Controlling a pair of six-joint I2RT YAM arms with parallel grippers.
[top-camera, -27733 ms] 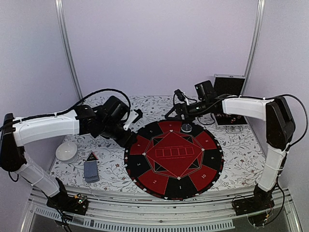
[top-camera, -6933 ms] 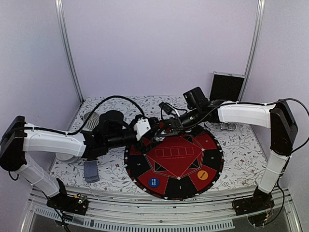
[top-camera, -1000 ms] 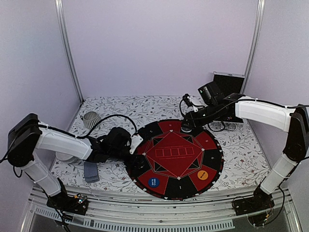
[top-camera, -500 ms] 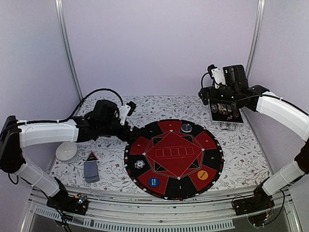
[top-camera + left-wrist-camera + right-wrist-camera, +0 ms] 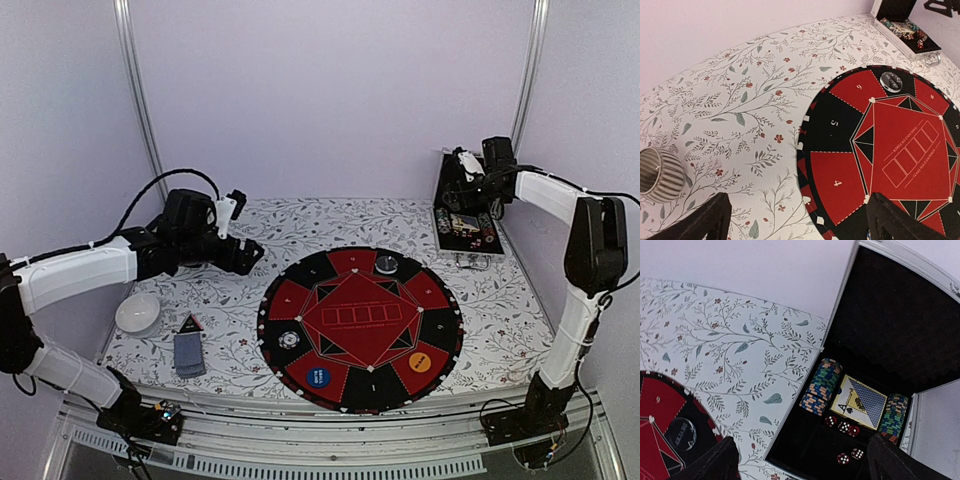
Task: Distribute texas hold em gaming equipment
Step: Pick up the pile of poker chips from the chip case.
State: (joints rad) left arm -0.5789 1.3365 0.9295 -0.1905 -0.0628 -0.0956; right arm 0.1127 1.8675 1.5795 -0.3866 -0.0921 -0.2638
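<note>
On the round red-and-black game mat [image 5: 350, 325] lie a striped poker chip [image 5: 290, 340], a blue marker disc [image 5: 318, 377], an orange marker disc [image 5: 420, 361] and a black silvery disc [image 5: 386, 264]. Grey-blue cards [image 5: 188, 352] lie on the cloth to the left of the mat. My left gripper [image 5: 248, 256] hangs open and empty over the cloth, off the mat's [image 5: 840, 170] left edge. My right gripper [image 5: 805, 465] is open and empty above the open case [image 5: 805, 440], which holds chip stacks [image 5: 821, 386], a boxed card deck [image 5: 860, 401] and red dice [image 5: 845, 427].
A ribbed grey cup [image 5: 657, 175] stands on the flowered cloth at the left. A white bowl [image 5: 137, 312] and a small black triangular piece [image 5: 190, 322] sit near the cards. The case's lid [image 5: 470, 175] stands upright at the back right. Purple walls close in the table.
The left gripper opened and both grippers drew away from the mat. The left arm pulled back to the left, leaving the striped chip on the mat. The right arm swung back over the case.
</note>
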